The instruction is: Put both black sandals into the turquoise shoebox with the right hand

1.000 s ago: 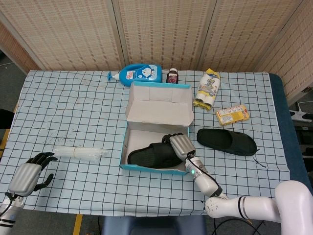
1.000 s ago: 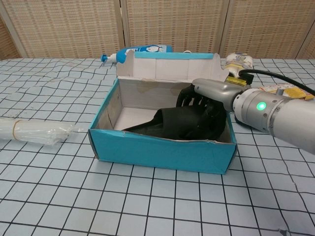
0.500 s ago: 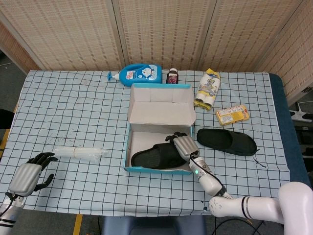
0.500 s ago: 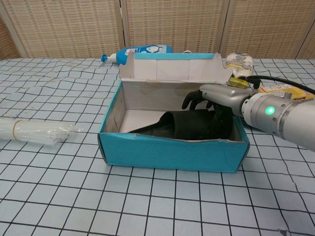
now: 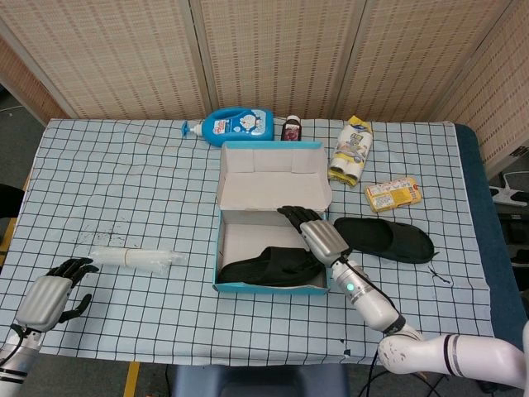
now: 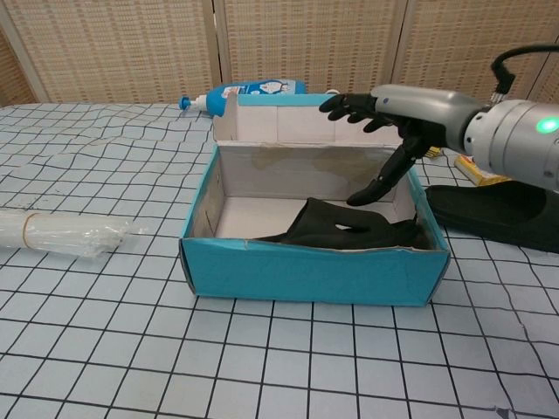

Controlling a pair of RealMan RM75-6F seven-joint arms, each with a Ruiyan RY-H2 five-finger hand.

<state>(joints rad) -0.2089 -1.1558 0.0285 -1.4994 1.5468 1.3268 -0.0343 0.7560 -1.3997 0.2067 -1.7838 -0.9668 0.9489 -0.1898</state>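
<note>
A turquoise cardboard shoebox [image 6: 307, 273] with a pale off-white lining is seen on a white tablecloth [image 5: 124, 182] checked in thin dark lines. Two black fabric sandals [image 6: 349, 231] [image 5: 383, 238] are shown. A silver-grey right hand [image 6: 390, 109] with black fingers [image 6: 342, 106] is visible, a green light glowing at its wrist. A blue plastic bottle [image 5: 237, 124] and a yellow packet [image 5: 393, 193] are noted.

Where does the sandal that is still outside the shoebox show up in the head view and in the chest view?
Head view: the loose black sandal lies flat on the cloth just right of the turquoise shoebox, below the yellow packet.
Chest view: the same sandal sits at the right edge, partly cut off, behind the right hand.
Shared landmark: the shoebox with one sandal already inside.
</note>
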